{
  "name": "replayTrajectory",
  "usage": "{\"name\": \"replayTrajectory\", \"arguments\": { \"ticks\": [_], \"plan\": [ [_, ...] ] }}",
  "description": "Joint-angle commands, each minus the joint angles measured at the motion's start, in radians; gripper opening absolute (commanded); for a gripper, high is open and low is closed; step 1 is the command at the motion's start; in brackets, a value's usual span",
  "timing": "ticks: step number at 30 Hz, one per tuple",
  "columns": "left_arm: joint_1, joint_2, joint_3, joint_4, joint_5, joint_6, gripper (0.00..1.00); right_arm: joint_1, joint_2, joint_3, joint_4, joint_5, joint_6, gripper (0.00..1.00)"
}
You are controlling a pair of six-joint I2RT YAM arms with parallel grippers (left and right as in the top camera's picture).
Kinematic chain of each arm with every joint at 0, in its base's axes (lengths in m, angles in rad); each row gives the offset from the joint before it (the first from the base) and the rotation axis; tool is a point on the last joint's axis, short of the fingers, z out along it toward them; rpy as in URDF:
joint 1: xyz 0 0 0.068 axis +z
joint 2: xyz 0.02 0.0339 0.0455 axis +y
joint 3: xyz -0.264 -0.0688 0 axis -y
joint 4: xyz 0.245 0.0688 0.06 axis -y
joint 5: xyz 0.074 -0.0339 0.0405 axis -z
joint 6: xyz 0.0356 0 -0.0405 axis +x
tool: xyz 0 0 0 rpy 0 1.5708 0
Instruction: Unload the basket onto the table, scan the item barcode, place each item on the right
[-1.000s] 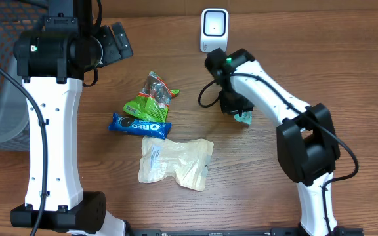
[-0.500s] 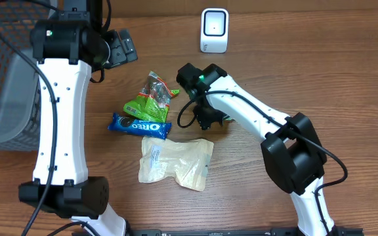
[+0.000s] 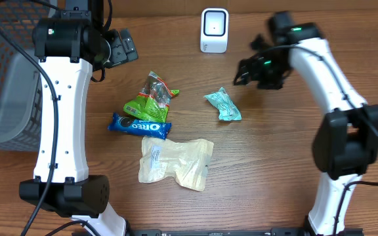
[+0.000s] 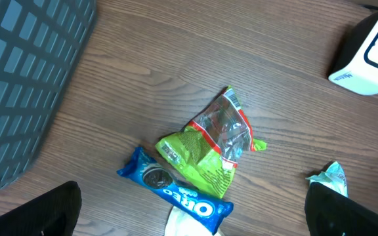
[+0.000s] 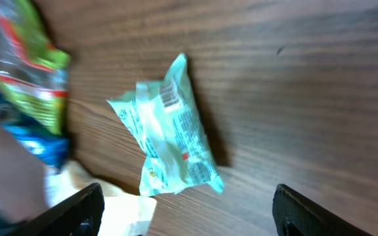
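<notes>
1. jaws: the right jaws are spread wide and hold nothing. in the right wrist view both fingers [image 5: 77, 210] sit at the lower corners with bare counter [image 5: 320, 85] between them. the left jaws are spread wide too, also holding nothing.
2. the task's thing is the teal packet [image 3: 222, 105]. it lies flat on the counter, apart from the other goods and touched by neither arm.
3. from the right jaws the packet lies near, toward the robot's left and closer to its base. the left jaws hang well apart from it, beyond the green snack bag [image 3: 151, 97], so we judge the right arm the nearer one.
4. in the overhead view the packet's long axis runs on a diagonal, its far end toward the left. in the right wrist view it runs roughly up the frame, so the spread fingers sit about square to it. we think a pinch across the narrow width would fit.
5. a barcode [image 5: 170, 98] shows near the packet's far end, face up.
6. the scanner [image 3: 214, 29] stands at the far edge of the counter, beyond the packet, so we judge pickup and carry not yet done.
</notes>
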State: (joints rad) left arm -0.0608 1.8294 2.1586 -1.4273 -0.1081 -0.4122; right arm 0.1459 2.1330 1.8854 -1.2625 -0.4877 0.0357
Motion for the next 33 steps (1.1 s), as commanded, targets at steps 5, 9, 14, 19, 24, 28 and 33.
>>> {"name": "replayTrajectory", "arguments": {
  "ticks": [5, 9, 14, 19, 24, 28, 33],
  "plan": [
    [0.002, 0.011, 0.003, 0.007, -0.002, 0.016, 1.0, -0.031, -0.029, -0.235, 0.077, -0.342, -0.22, 0.82],
    [0.002, 0.011, 0.003, 0.01, -0.003, 0.016, 1.0, -0.003, -0.029, -0.336, 0.187, -0.344, -0.194, 0.83],
    [0.002, 0.011, 0.003, 0.003, -0.003, 0.016, 1.0, 0.034, -0.029, -0.441, 0.352, -0.344, -0.051, 0.82],
    [0.002, 0.011, 0.003, 0.002, -0.003, 0.016, 1.0, 0.069, -0.029, -0.47, 0.433, -0.292, 0.076, 0.72],
    [0.002, 0.011, 0.003, 0.002, -0.002, 0.016, 1.0, 0.089, -0.029, -0.47, 0.476, -0.179, 0.259, 0.63],
    [0.002, 0.011, 0.003, -0.001, 0.003, 0.015, 1.0, 0.122, -0.029, -0.47, 0.55, -0.116, 0.385, 0.57],
    [0.002, 0.011, 0.003, -0.017, 0.005, 0.016, 1.0, 0.177, -0.029, -0.47, 0.581, -0.042, 0.459, 0.29]
  ]
}}
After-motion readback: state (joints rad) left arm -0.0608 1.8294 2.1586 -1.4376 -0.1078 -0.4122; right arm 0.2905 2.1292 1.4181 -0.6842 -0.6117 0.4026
